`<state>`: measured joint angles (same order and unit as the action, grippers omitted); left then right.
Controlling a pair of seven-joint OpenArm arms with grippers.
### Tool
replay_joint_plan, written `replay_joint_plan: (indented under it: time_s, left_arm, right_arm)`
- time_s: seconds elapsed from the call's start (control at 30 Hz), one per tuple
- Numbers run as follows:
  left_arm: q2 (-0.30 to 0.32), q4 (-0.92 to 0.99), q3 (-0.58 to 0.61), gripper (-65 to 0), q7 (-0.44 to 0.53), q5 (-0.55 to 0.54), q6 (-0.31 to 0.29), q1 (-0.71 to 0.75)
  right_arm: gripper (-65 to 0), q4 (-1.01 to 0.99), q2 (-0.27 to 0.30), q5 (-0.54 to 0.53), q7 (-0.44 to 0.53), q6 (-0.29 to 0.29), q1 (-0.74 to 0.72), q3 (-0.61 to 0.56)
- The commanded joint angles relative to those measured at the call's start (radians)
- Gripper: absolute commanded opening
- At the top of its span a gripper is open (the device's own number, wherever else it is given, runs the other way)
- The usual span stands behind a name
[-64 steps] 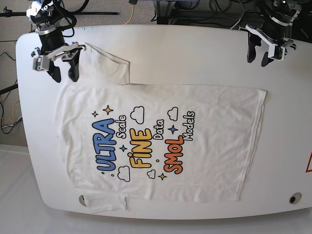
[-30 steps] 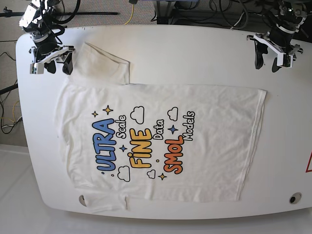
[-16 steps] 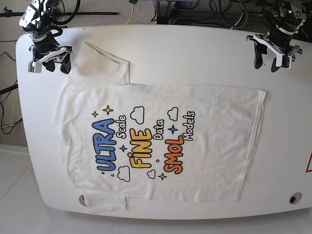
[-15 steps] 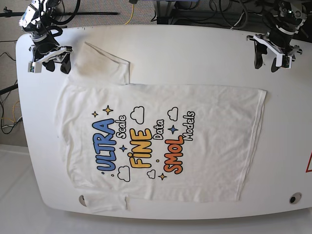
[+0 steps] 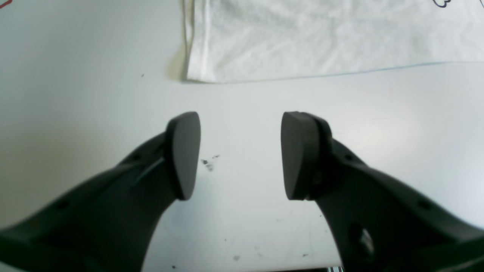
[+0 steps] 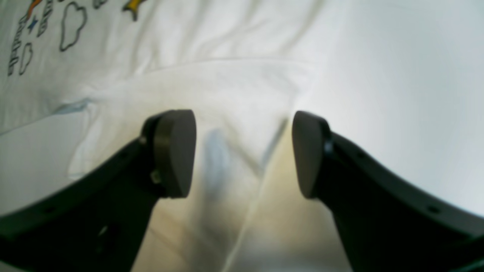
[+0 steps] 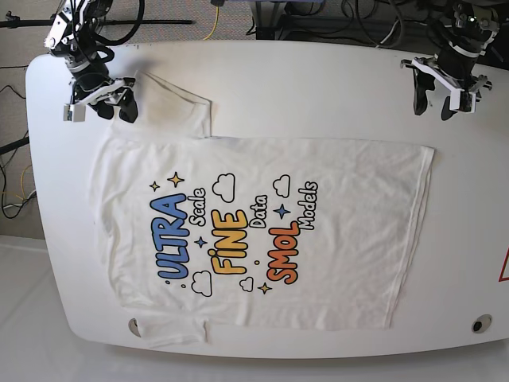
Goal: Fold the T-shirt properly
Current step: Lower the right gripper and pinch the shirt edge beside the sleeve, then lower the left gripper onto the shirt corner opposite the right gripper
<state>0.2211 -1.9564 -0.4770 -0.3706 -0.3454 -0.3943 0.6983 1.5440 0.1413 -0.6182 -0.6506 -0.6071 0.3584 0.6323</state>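
Step in hand: the fold is judged not yet begun; the T-shirt [image 7: 262,231] is spread flat, print side up, and a first grasp at its far edge is being lined up.
Right claw [image 6: 244,153]: its jaws are spread wide with nothing between them; the upper sleeve [image 6: 211,113] lies directly under and ahead of the pads, and the sleeve hem runs between them.
Left claw [image 5: 240,155]: its jaws are parted and empty; the hem corner [image 5: 189,77] of the shirt lies ahead of it and slightly to one side, apart from the pads, with bare surface beneath.
Next move: a descent onto the sleeve cloth is called for on the right, and a short advance to the hem corner on the left, so that both ends can be pinched and carried over together.
Worktop [image 7: 318,87]: white, rounded at the corners, faintly speckled; the lower sleeve [image 7: 171,330] reaches its near edge.
Room: cables [image 7: 215,20] and stand legs are seen behind the far edge; little else can be made out.
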Motion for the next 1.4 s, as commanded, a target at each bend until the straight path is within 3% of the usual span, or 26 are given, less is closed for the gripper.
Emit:
replay_joint_plan:
  time_s: [0.0, 0.8, 0.87, 0.93, 1.07, 1.2, 1.27, 1.37]
  left_arm:
    - [0.006, -0.014, -0.010, -33.6, 0.019, -0.015, 0.000, -0.001]
    - [0.012, -0.009, -0.012, -32.8, 0.013, -0.018, 0.002, -0.019]
    - [0.013, -0.004, -0.011, -32.7, 0.012, -0.021, 0.002, -0.024]
    - [0.013, 0.012, -0.011, -33.2, 0.011, -0.046, 0.002, -0.044]
    - [0.015, 0.041, -0.016, -33.3, -0.003, -0.089, 0.000, -0.072]
    - [0.017, 0.090, -0.034, -32.9, -0.038, -0.169, -0.003, -0.104]
    - [0.021, 0.142, -0.078, -32.7, -0.128, -0.296, -0.010, -0.137]
    - [0.025, 0.183, -0.099, -32.8, -0.188, -0.369, -0.016, -0.158]
  right_arm:
    - [-26.4, 0.026, 0.001, 0.001, -0.006, -0.002, 0.008, -0.029]
    - [-32.4, 0.009, -0.026, 0.005, -0.018, -0.002, -0.005, -0.146]
    - [-35.8, 0.008, -0.026, 0.006, -0.019, -0.002, -0.005, -0.146]
    - [-49.8, 0.002, -0.017, 0.013, -0.021, -0.004, -0.003, -0.128]
    - [-65.0, 0.001, -0.014, 0.025, -0.037, -0.003, -0.004, -0.121]
    - [-65.0, 0.001, -0.014, 0.038, -0.054, 0.001, -0.006, -0.118]
    - [-65.0, 0.002, -0.021, 0.039, -0.071, 0.004, -0.004, -0.116]
    - [-65.0, 0.003, -0.021, 0.043, -0.076, 0.004, -0.003, -0.114]
